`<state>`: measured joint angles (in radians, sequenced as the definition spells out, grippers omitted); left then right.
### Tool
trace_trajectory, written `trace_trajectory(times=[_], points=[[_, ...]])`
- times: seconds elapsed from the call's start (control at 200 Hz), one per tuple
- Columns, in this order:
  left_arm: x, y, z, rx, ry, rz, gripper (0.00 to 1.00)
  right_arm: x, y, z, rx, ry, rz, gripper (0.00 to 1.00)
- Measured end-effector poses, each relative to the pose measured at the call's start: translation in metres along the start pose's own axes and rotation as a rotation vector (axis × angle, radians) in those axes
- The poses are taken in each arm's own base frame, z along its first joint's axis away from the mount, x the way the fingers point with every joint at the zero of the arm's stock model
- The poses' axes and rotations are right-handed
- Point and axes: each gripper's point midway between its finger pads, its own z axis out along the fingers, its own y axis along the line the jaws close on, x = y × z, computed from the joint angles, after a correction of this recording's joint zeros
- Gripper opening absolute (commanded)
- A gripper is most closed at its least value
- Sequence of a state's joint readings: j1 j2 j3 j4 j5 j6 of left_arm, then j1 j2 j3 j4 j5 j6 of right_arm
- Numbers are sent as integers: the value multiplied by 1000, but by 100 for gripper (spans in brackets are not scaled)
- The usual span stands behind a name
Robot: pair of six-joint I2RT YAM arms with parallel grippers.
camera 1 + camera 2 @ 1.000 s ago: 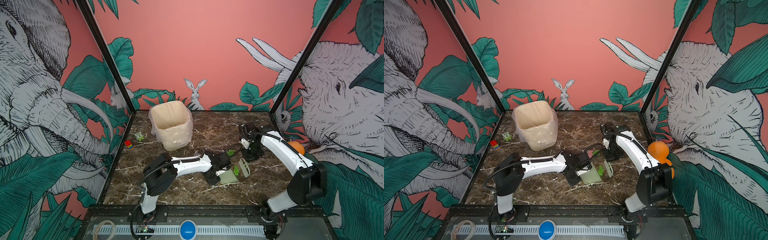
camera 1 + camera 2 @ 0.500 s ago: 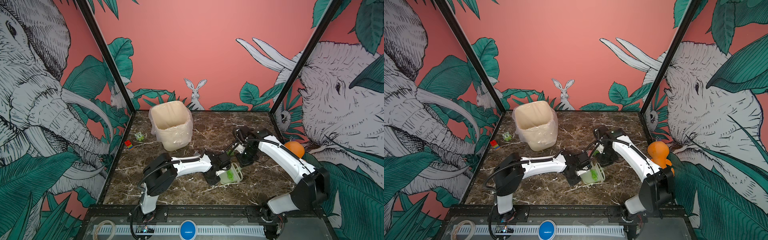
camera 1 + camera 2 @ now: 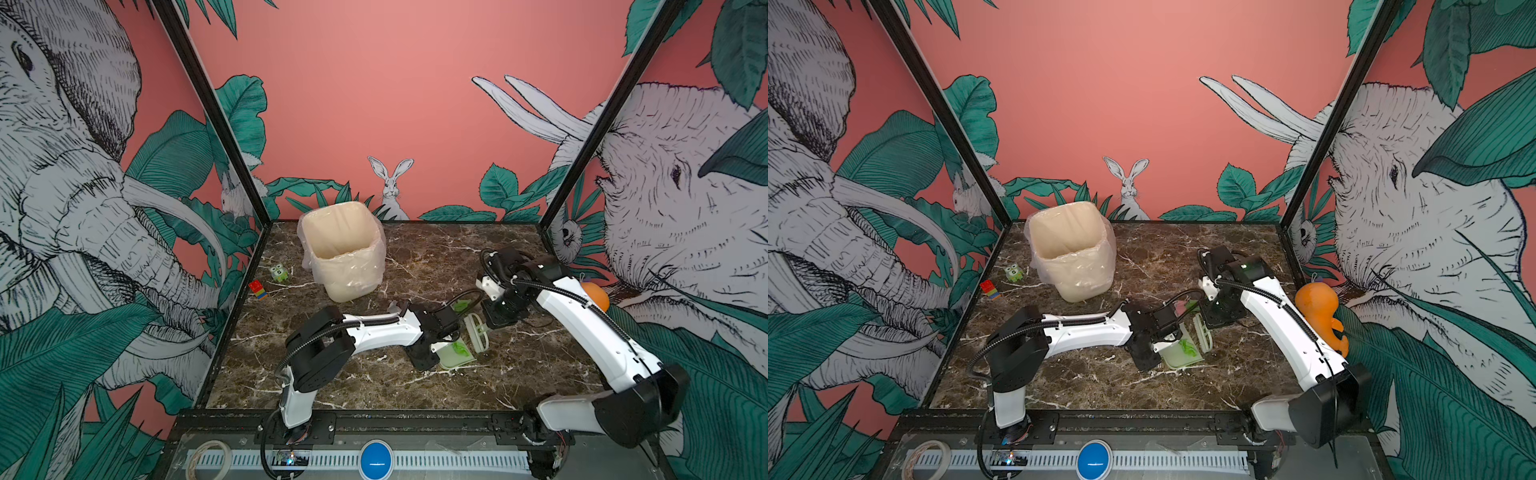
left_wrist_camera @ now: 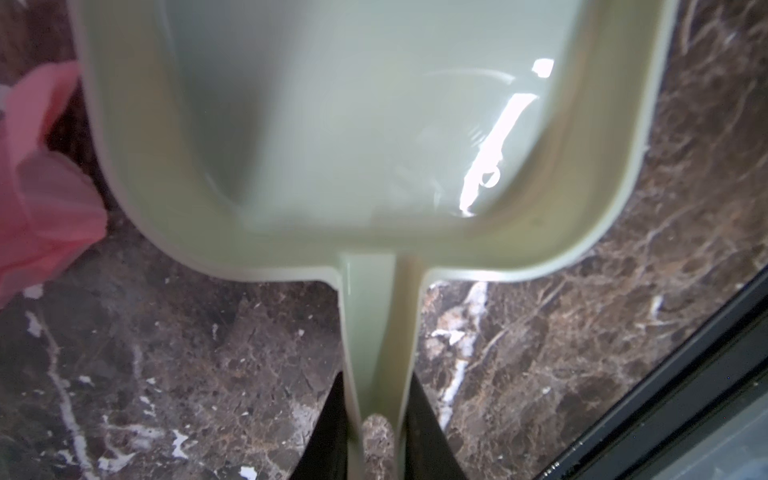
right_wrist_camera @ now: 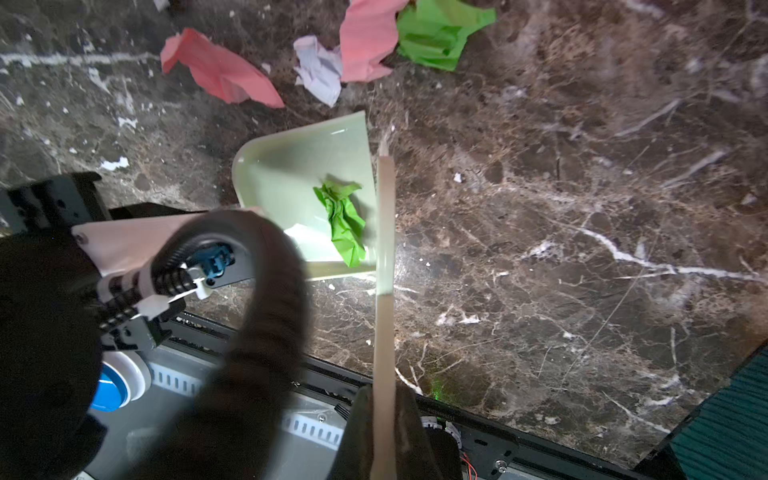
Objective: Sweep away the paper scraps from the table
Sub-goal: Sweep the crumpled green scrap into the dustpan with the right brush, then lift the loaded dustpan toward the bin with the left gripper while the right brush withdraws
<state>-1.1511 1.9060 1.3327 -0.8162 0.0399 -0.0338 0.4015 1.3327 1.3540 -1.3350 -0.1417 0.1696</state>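
Holding dustpan and brush, both claws are clamped tight.

In both top views the left claw (image 3: 422, 356) grips the pale green dustpan (image 3: 449, 360) by its handle. The right claw (image 3: 494, 319) grips the brush (image 3: 478, 338), set at the pan's mouth. One crumpled bright green scrap (image 3: 459, 347) lies in the pan, just ahead of the left claw. The left wrist view shows a pink scrap (image 4: 37, 208) on the table (image 4: 166, 353) beside the pan. The right wrist view shows more paper scraps (image 5: 318, 68), pink, white and green, loose beyond the brush tip.
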Motion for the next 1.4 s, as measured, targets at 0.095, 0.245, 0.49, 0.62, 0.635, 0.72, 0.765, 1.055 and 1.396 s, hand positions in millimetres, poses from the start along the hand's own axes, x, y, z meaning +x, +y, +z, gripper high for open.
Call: trace_trajectory(times=[0.095,0.245,0.49,0.62,0.635,0.72,0.765,1.055,1.396], points=[[1,0,-2,-3,-11,0,0,-6,-9,-16,8,-59,24,0],[-1,1,-12,-11,-61,-2,0,-10,-28,-39,32,-139,80,0],[-11,6,-48,-43,-181,-22,0,-5,-49,-46,47,-176,145,0],[-14,9,-76,-61,-265,-41,0,0,-53,-42,36,-168,167,0],[-14,9,-79,-64,-274,-43,0,0,-53,-42,34,-168,169,0],[-14,11,-97,-77,-324,-56,0,-1,-53,-42,22,-174,174,0],[-14,13,-106,-82,-343,-66,0,-2,-53,-42,17,-178,173,0],[-7,30,-153,-94,-391,-157,0,-4,-48,-39,-21,-184,169,0],[2,55,-235,-116,-455,-248,0,-7,-41,-37,-65,-191,165,0]])
